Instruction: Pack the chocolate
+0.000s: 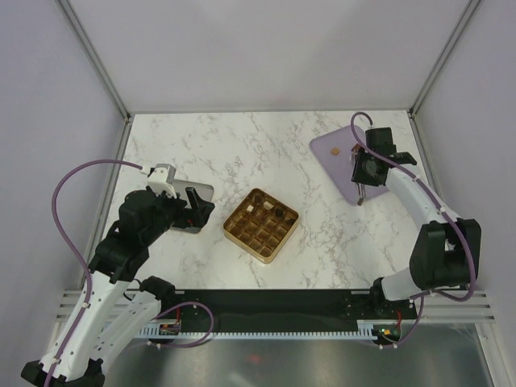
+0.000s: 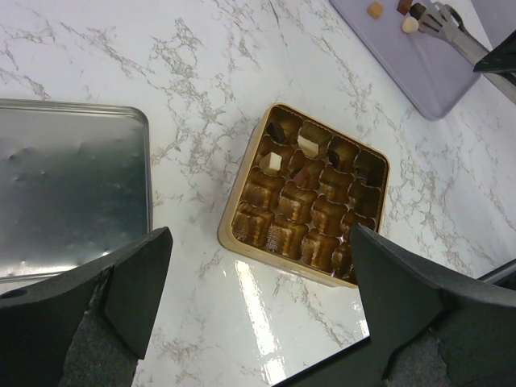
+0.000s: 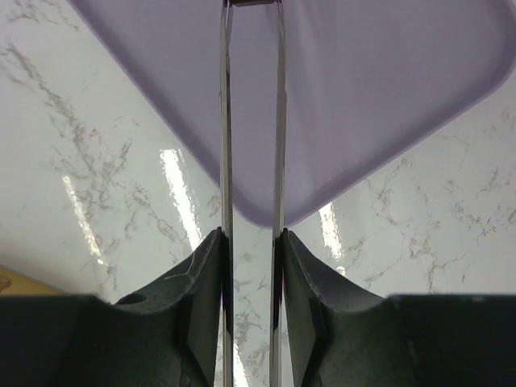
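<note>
Chocolate pieces lie on the purple tray [image 2: 435,76]: a tan one [image 2: 375,10], a cream one [image 2: 410,25] and a dark one [image 2: 405,6]. The gold grid tray [image 1: 242,243] sits mid-table with a cream piece [image 2: 274,162] and a dark piece [image 2: 278,129] in its far cells. My right gripper [image 1: 360,173] is shut on metal tongs [image 3: 226,121], whose tips [image 2: 423,12] reach the dark piece; whether they grip it I cannot tell. My left gripper [image 2: 260,234] hangs open and empty over the marble beside the gold tray's near-left rim [image 2: 228,230].
A silver metal lid [image 2: 72,185] lies upside down on the marble left of the gold tray, partly under my left arm. The purple tray [image 1: 326,165] sits at the back right. Grey walls and metal posts bound the marble table [image 1: 242,145].
</note>
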